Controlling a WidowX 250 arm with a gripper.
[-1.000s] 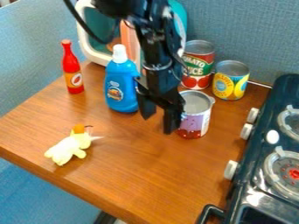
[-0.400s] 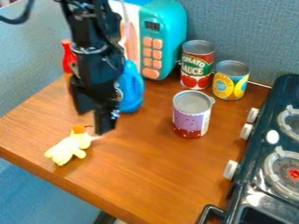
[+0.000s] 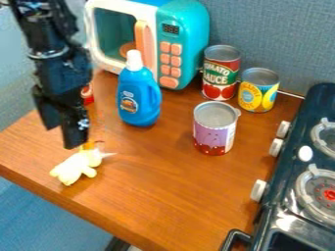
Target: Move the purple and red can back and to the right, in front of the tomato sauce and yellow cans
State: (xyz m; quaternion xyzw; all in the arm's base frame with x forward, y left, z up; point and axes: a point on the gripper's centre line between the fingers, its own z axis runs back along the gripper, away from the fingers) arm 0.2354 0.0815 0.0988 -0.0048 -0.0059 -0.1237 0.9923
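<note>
At the left side of the wooden table [image 3: 163,196], the black gripper [image 3: 60,137] hangs over the work, fingertips apart, no object held between them. Nearest to it: a small pale-yellow plush toy [image 3: 75,167] with an orange top [image 3: 88,145], lying on the wood near the front-left edge.

From the pincer the toy lies toward the near edge, just below the fingertips in my view and slightly right. Its long axis runs at a slant, orange end up and to the right, pale body down and to the left. The orange end is nearer the fingers; height between them, or any touch, I cannot tell.

Red sauce bottle [image 3: 87,93] behind the gripper, partly hidden by it. Blue detergent bottle [image 3: 138,100], upright, back and right of the toy, in front of the toy microwave [image 3: 190,29]. Purple-and-red can [image 3: 214,131] upright, well apart to the right; behind it, tomato sauce can [image 3: 221,73] beside a yellow-and-blue can [image 3: 258,93]. Black toy stove [image 3: 304,125] along the right side.
</note>
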